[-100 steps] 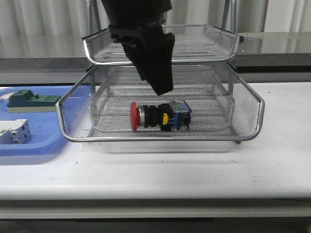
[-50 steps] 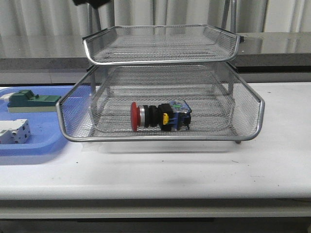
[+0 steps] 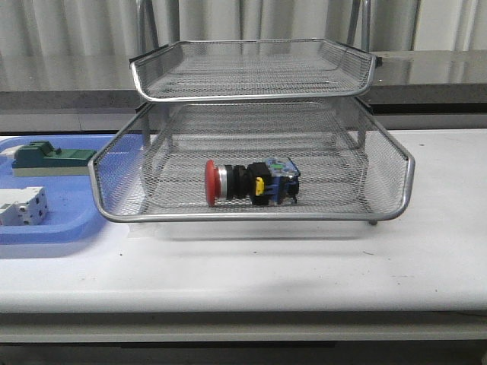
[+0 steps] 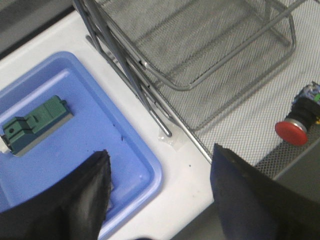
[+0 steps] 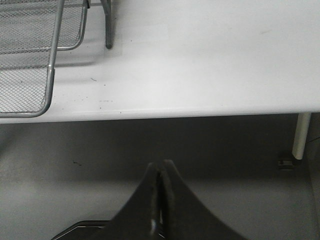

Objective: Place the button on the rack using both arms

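The button (image 3: 249, 182), with a red cap and a black body with yellow and blue bits, lies on its side in the bottom tier of the silver wire rack (image 3: 251, 217). It also shows in the left wrist view (image 4: 296, 127). My left gripper (image 4: 160, 165) is open and empty, high above the table between the blue tray and the rack (image 4: 220, 55). My right gripper (image 5: 161, 167) is shut and empty, out past the table's front edge, over the floor. Neither arm shows in the front view.
A flat blue tray (image 3: 68, 220) at the left holds a green block (image 3: 49, 158) and a white terminal block (image 3: 21, 207). The tray (image 4: 145, 172) and green block (image 4: 35, 124) show in the left wrist view. The rack's corner (image 5: 30, 75) and a leg show in the right wrist view.
The black arm that hung over the rack's bottom tier has risen up and left, out of the front view. The button lies where it was.
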Robot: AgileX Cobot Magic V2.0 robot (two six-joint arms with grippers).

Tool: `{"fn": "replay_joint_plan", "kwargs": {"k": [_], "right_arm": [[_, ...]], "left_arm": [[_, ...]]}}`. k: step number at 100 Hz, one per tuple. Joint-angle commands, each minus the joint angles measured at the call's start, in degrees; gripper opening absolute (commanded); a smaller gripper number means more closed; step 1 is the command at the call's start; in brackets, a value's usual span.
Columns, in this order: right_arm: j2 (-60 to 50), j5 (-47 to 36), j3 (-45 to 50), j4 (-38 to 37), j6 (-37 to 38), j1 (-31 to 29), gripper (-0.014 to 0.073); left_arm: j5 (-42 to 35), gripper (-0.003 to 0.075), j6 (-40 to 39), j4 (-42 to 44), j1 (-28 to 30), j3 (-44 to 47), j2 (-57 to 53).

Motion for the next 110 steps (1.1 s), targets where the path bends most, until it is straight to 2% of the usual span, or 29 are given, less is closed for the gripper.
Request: {"fn": "replay_joint_plan", "kwargs": {"k": [1, 27, 43, 53, 77, 94, 110], "right_arm": [[0.04, -3.25, -1.96, -0.65, -0.19, 0.12, -0.0070], [0.04, -3.25, -1.96, -0.65, -0.19, 0.12, -0.0070], [0.04, -3.25, -1.96, -0.65, -0.19, 0.12, -0.0070], [0.04, -3.25, -1.96, -0.65, -0.19, 0.12, -0.0070], [0.04, -3.25, -1.96, -0.65, -0.19, 0.12, -0.0070], [0.04, -3.25, -1.96, -0.65, -0.19, 0.12, -0.0070], [0.04, -3.25, -1.96, -0.65, -0.19, 0.12, -0.0070]], "left_arm": [[-11.96, 0.0430, -0.63, -3.43, 0.09, 5.57, -7.11], [-35.94, 0.0430, -0.63, -8.58, 0.09, 29.79, -26.21], [-45.22, 0.0427, -0.63, -10.51, 0.09, 42.69, -37.97], [-51.35, 0.0427, -0.63, -14.77, 0.09, 49.88, -44.54], [-63.61, 0.0417, -0.63, -17.04, 0.09, 61.80, -54.41], [-65.53, 0.0332, -0.63, -17.04, 0.09, 64.04, -55.31], [-65.73, 0.0157, -0.63, -17.04, 0.09, 64.04, -55.31]]}}
